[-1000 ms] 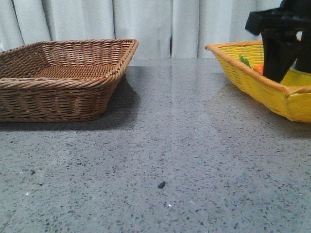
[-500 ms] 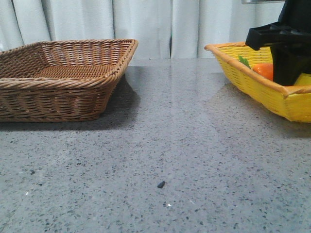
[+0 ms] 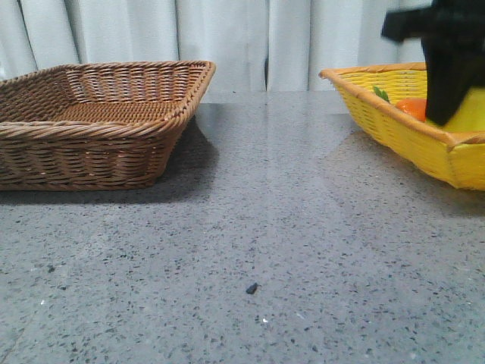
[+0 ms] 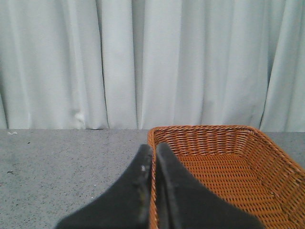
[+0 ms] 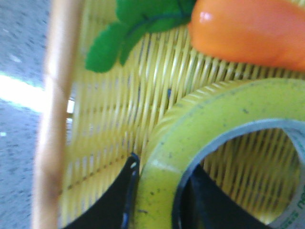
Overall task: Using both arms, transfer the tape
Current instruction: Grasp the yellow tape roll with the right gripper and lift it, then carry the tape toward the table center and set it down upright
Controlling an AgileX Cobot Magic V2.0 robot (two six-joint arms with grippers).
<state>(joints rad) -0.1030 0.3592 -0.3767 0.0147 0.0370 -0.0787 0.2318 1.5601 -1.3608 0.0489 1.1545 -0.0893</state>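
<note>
The tape [image 5: 209,119], a yellow roll with a pale inner core, is tilted inside the yellow basket [image 3: 394,129]. In the front view a yellow-green part of it [image 3: 471,112] shows beside my black right arm [image 3: 447,61]. My right gripper [image 5: 159,171] is shut on the roll's wall, one finger outside the ring and one inside. My left gripper [image 4: 153,149] is shut and empty, above the near rim of the brown wicker basket [image 4: 248,143]. The left arm is out of the front view.
An orange carrot-like item [image 5: 248,28] with green leaves [image 5: 133,28] lies in the yellow basket next to the tape. The brown basket [image 3: 91,152] stands at the left of the grey table. A small black speck [image 3: 251,288] lies mid-table. White curtains hang behind.
My right arm has shifted right and risen a little over the yellow basket. More of the carrot shows, and the tape now shows beside the arm.
</note>
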